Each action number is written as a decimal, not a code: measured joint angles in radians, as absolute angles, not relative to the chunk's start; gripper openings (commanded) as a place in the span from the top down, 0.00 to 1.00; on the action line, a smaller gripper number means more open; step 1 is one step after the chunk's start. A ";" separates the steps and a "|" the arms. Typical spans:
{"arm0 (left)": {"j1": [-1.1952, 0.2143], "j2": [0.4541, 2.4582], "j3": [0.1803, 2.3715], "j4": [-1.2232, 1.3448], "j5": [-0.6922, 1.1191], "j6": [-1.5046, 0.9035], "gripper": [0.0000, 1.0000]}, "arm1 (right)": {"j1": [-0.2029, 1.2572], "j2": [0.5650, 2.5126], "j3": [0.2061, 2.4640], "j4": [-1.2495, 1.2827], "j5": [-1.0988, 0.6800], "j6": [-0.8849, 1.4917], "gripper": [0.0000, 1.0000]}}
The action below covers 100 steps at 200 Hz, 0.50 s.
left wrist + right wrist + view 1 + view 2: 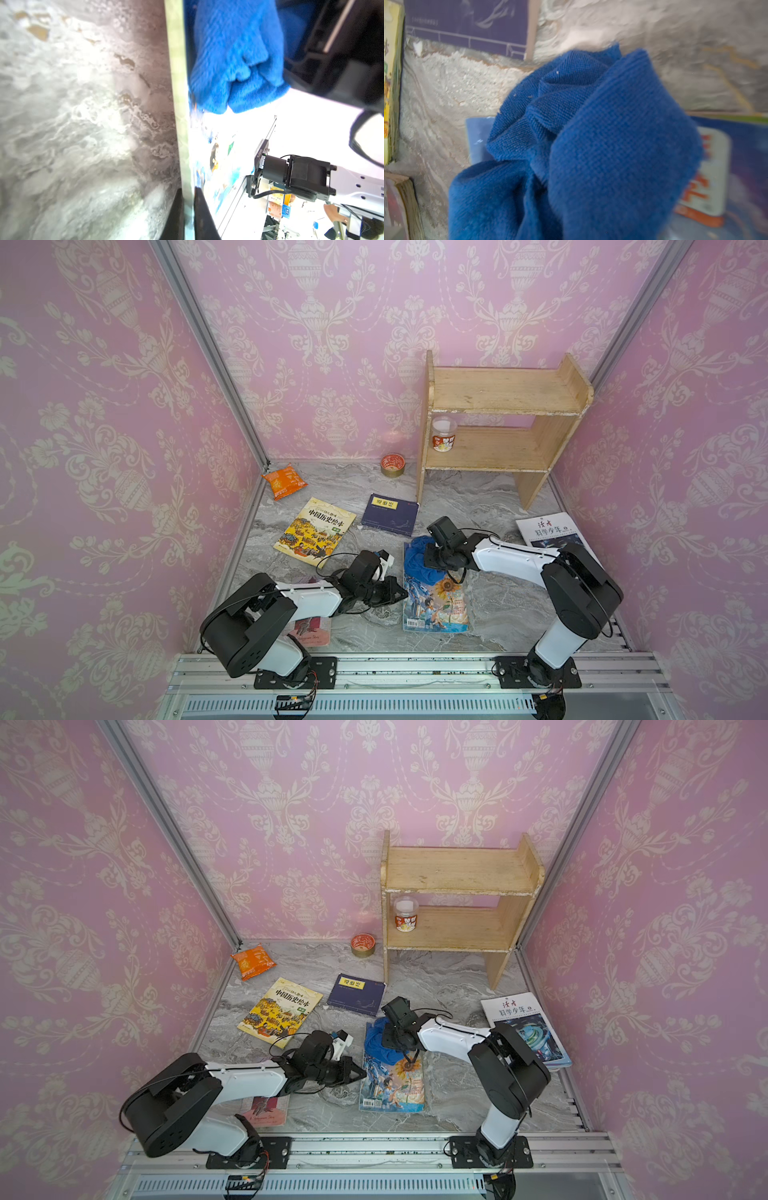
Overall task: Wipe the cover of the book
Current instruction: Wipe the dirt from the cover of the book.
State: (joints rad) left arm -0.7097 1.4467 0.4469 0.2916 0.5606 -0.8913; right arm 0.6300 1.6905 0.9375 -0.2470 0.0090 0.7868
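Observation:
The book (pixel 436 605) with a blue illustrated cover and a sunflower lies flat on the marble table, near the front, in both top views (pixel 392 1085). A crumpled blue cloth (pixel 417 558) rests on its far end. My right gripper (pixel 429 561) is shut on the cloth (pixel 591 145), which hides its fingers in the right wrist view. My left gripper (pixel 401 593) is shut on the book's left edge. In the left wrist view its two dark fingers (pixel 201 216) clamp that edge (pixel 180 124), with the cloth (pixel 234 62) farther along the cover.
A yellow picture book (pixel 314 533) and a dark purple book (pixel 390 514) lie behind the left arm. A white magazine (pixel 548 531) lies at the right, and a pink book (pixel 311 630) under the left arm. A wooden shelf (pixel 498 427), a red tin (pixel 392 465) and an orange snack bag (pixel 284 481) stand at the back.

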 measured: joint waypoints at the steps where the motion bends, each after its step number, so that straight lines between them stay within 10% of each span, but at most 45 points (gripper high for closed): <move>1: -0.710 1.446 0.448 0.289 0.561 -0.889 1.00 | 0.628 1.690 0.936 -0.247 0.010 0.787 1.00; 100: -0.702 1.493 0.464 0.192 0.569 -0.866 1.00 | 0.776 1.910 1.182 -0.205 0.099 0.842 1.00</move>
